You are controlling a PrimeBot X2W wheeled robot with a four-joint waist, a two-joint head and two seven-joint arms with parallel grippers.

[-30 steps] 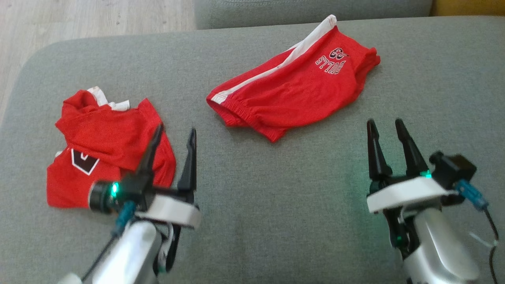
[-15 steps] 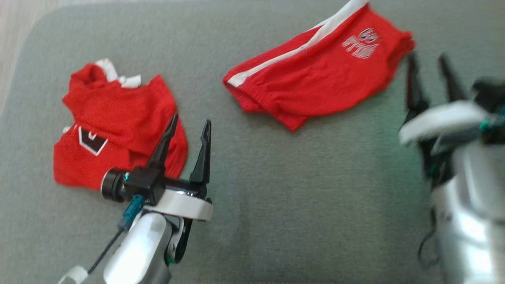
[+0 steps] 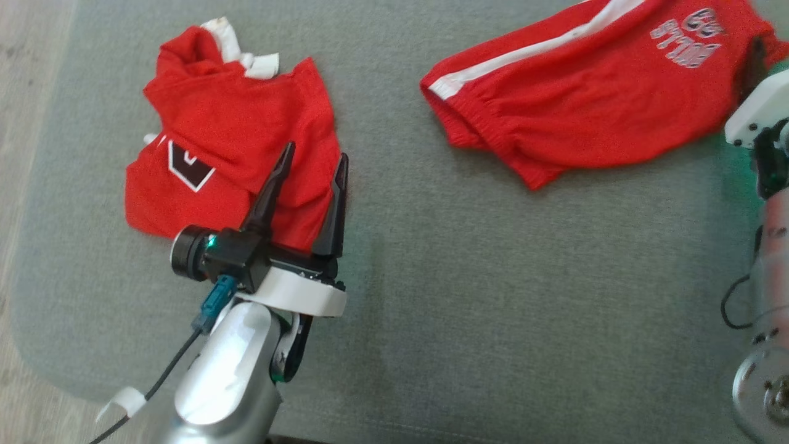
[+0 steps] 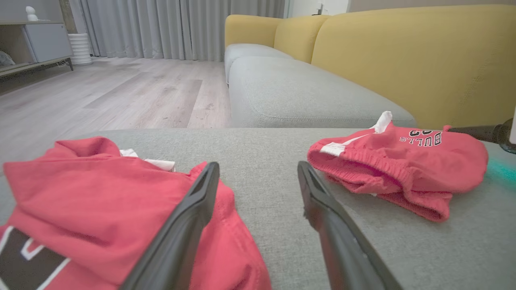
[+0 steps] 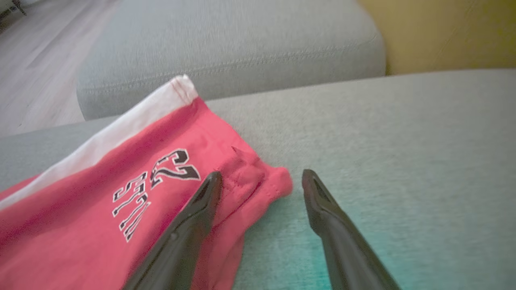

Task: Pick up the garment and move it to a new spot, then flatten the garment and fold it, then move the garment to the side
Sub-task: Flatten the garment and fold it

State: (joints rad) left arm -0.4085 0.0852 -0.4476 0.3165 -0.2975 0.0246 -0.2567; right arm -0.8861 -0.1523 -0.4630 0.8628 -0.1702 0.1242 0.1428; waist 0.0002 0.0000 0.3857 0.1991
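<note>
While nothing is lifted, the step in hand reads as the first pick-up. Scene, head view: the grey cushion (image 3: 431, 296) carries two red pieces. The jersey (image 3: 228, 135) is at 10 o'clock, crumpled. The shorts (image 3: 585, 117) are at 1 o'clock and lie fairly flat. I cannot tell which is the target.

The left hand (image 3: 315, 152) is spread and empty at the jersey's 4 o'clock edge, one finger (image 4: 181, 233) over cloth, the other over bare cushion. The right hand (image 5: 262, 174) is spread and empty at the shorts' 3 o'clock end, straddling the hem (image 5: 278, 181).

To do it well: lower the tips onto the cushion, pinch one corner fully, then lift slowly so the folds fall free.
</note>
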